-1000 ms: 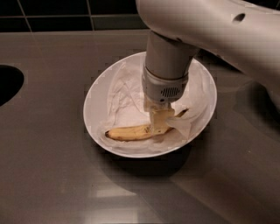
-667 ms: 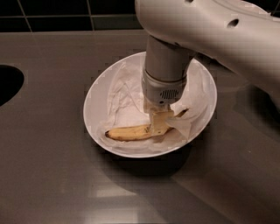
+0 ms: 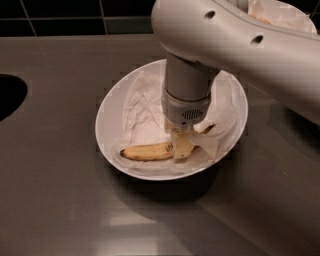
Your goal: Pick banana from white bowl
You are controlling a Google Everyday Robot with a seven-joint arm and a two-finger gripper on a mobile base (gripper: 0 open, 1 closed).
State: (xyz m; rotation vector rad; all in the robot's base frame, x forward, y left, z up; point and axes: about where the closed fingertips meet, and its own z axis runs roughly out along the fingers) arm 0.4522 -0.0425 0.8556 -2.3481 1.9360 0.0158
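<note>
White bowl (image 3: 102,120) sits mid-frame on grey-brown countertop (image 3: 60,200). Wide, shallow, oval, lined w/ crumpled white paper (image 3: 142,102).

Banana (image 3: 147,151) is inside it, flat on the paper, toward the near rim, lying approx left-right. Yellow w/ brown marks, dark tip at left end. Its right part is partly hidden behind the gripper (image 3: 182,146). Small dark-brown bit pokes out just right of the gripper, above a paper fold. Prob the banana's other tip, can't confirm.

Gripper is down inside the bowl, pointing straight down at the banana's right end, touching it or v. close. Clamped vs spread: can't tell from this angle.

Arm (image 3: 240,45) is light grey, comes in from upper right and crosses over the bowl's far-right rim. Wrist cylinder (image 3: 187,95) is vertical, w/ a small vent grille near its bottom.

Other stuff:
- Dark rounded cutout (image 3: 7,95) in the countertop at left edge, well apart from the bowl.
- Black tiles (image 3: 75,15) along the back.
- Second wad of white paper (image 3: 285,15) top right, behind the arm, w/ smth orange in it, mostly hidden.
- Bowl shadow falls on the counter on its near side, w/ a soft light reflection in front of that.
</note>
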